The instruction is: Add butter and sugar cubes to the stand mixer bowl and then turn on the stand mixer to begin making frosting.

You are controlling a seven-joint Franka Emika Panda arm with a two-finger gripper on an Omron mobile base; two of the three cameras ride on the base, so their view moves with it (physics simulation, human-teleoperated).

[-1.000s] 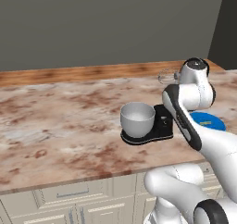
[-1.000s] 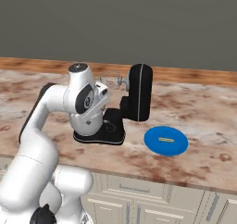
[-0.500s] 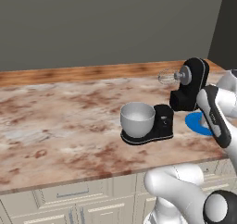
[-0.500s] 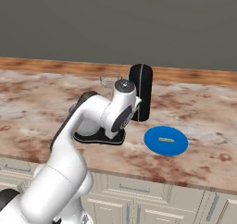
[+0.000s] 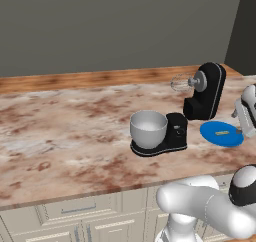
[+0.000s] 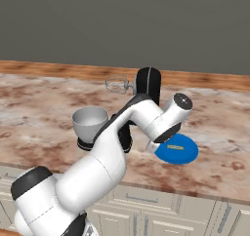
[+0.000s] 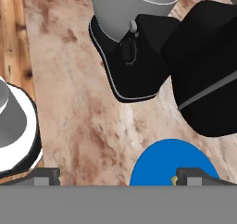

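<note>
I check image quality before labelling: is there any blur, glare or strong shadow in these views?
Left base view: sharp, even light, a soft shadow inside the stand mixer bowl. Right base view: sharp, the arm covers part of the blue plate. Hand view: sharp, the stand mixer shows little detail.

You get even, soft light with no glare. The mixer (image 5: 202,92) casts only faint shadow on the counter (image 5: 75,131). The wall behind it is dim. Edges are sharp, without blur or distortion.
</note>
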